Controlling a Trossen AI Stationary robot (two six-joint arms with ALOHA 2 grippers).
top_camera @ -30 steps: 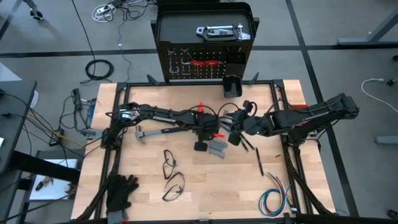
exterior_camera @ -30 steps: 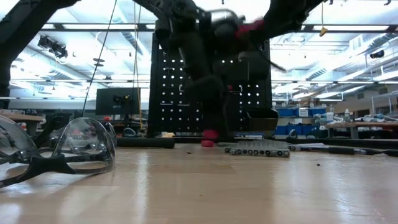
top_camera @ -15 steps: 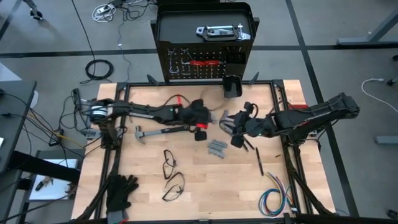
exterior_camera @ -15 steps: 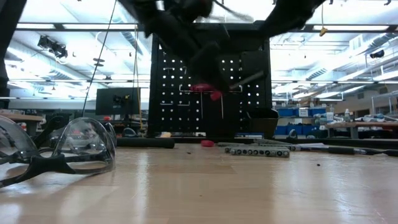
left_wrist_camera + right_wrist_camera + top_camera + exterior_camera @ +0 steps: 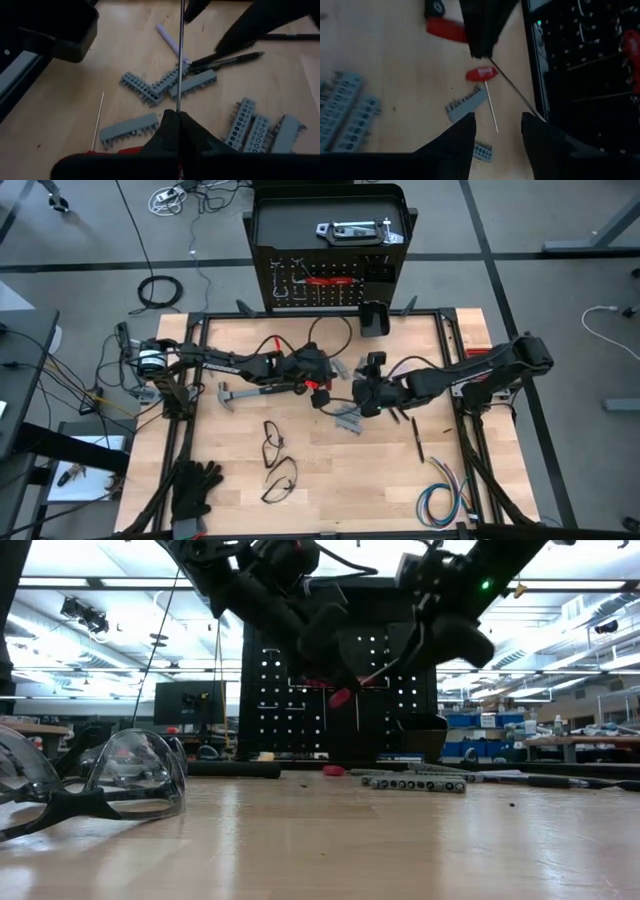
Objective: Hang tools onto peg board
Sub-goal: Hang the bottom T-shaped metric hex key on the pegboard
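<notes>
Peg board point(image 5: 330, 280) stands upright at the table's far edge. A few tools already hang on it — a red-handled one point(image 5: 328, 281) and some silver pieces on hooks; a small black bin point(image 5: 373, 319) sits at its foot. Judged from that, the task is begun but mostly undone.

Left on the table point(image 5: 240, 500): a hammer point(image 5: 250, 393) just beside the left arm, grey bit holders point(image 5: 150, 90) scattered mid-table, a red-handled driver point(image 5: 482, 75) lying flat near the board, a black pen-like tool point(image 5: 416, 438). Safety glasses point(image 5: 273, 445), black gloves point(image 5: 190, 485) and a wire bundle point(image 5: 440, 498) sit toward the near edge, apart from the work.

Left gripper point(image 5: 178, 117) is over mid-table, fingers clamped on a thin steel shaft point(image 5: 180, 55) — a red-handled screwdriver, it seems, lifted clear of the wood and pointing toward the right gripper. Right gripper point(image 5: 497, 122) hovers just beside it, fingers parted with nothing between them. Likely a handover or a hang in progress; cannot say which.

Hard to make out:
- The handle of the held tool — mostly masked by the left fingers; only a red edge shows in the left wrist view.
- In the low view both arms overlap in front of the board, so free hooks cannot be counted.
- Silver piece point(image 5: 350, 230) lies on top of the board's housing; its type is unclear.
</notes>
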